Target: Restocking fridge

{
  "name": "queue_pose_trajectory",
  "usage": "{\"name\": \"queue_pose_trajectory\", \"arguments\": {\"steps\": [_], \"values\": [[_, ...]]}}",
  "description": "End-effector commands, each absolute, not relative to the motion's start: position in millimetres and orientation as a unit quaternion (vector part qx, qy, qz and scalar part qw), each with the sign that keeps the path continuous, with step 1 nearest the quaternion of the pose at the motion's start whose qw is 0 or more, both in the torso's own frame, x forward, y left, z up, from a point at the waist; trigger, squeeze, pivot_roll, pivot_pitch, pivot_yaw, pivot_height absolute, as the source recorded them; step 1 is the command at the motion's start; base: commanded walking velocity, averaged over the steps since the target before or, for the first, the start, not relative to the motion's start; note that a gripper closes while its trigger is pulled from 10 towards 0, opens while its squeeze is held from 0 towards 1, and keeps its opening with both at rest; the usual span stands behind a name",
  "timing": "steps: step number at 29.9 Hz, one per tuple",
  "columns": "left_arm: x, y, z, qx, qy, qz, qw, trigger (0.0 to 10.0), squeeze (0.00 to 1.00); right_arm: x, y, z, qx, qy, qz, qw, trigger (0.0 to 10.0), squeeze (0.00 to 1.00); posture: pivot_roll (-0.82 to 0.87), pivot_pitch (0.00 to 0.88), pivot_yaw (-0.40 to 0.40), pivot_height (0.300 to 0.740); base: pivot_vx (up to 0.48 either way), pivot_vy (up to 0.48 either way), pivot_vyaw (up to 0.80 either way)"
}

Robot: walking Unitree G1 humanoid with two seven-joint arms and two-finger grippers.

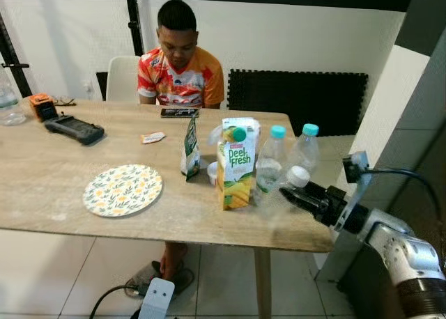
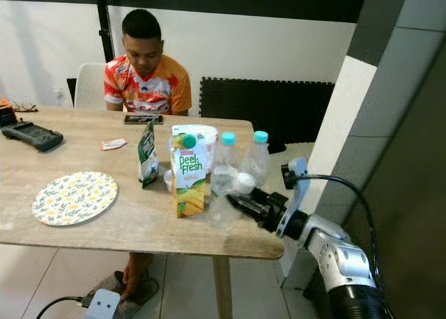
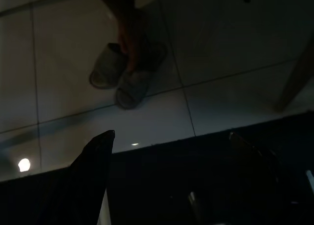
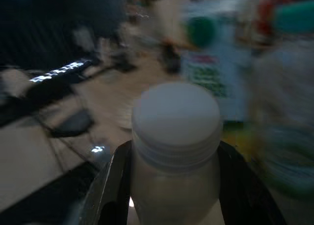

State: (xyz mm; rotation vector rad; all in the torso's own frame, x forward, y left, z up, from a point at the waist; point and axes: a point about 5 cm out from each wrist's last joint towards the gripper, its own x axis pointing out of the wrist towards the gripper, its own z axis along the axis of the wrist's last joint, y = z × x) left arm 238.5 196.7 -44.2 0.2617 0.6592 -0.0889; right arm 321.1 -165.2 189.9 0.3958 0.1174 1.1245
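The right gripper point(image 1: 296, 196) reaches over the right end of the wooden table point(image 1: 56, 187) and is clenched around a clear bottle with a white cap point(image 1: 297, 175). In the right wrist view this bottle point(image 4: 174, 151) stands between the two black fingers point(image 4: 105, 190), which press on its sides just under the cap. The bottle is upright and sits at the front of a small group of drinks. Just beside it, toward the robot's left, stands an orange juice carton point(image 1: 235, 164) with a green cap. Behind the held bottle are two other clear bottles with teal caps point(image 1: 272, 162), close together.

Further to the left on the table lies a flowered plate point(image 1: 122, 189), and a small green pouch point(image 1: 189, 149) stands near the carton. A person in an orange patterned shirt point(image 1: 180, 72) sits at the far side of the table, with a phone point(image 1: 179, 113) lying in front.

The left gripper point(image 3: 167, 185) hangs low over the tiled floor; the view is dark and its fingers stand apart, holding nothing.
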Motion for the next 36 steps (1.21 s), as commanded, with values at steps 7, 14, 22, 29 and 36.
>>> {"name": "queue_pose_trajectory", "arguments": {"steps": [7, 14, 22, 29, 36], "values": [[234, 196, -48, 0.132, 0.334, -0.048, 0.932, 10.0, 0.0, 282, -148, 165, 0.163, 0.149, 0.639, 0.737, 0.0, 0.0, -0.05, 0.04, -0.063, 0.74, 0.0, 0.0, 0.0], [233, 196, -48, 0.133, 0.335, -0.048, 0.932, 10.0, 0.0, 259, -147, 111, 0.055, 0.281, 0.632, 0.72, 0.0, 0.0, -0.05, 0.041, -0.063, 0.74, 0.0, 0.0, 0.0], [234, 197, -48, 0.133, 0.335, -0.046, 0.932, 10.0, 0.0, 253, -159, 53, -0.063, 0.357, 0.564, 0.742, 0.0, 0.0, -0.05, 0.042, -0.061, 0.74, 0.0, 0.0, 0.0], [237, 198, -45, 0.127, 0.326, -0.032, 0.936, 10.0, 0.0, 250, -170, 8, -0.116, 0.383, 0.457, 0.794, 0.0, 0.0, -0.05, 0.041, -0.063, 0.74, 0.0, 0.0, 0.0], [251, 202, -35, 0.091, 0.305, 0.022, 0.948, 10.0, 0.0, 246, -172, -28, -0.01, 0.389, 0.27, 0.881, 0.0, 0.0, -0.04, 0.041, -0.067, 0.74, 0.0, 0.0, 0.0]]}}
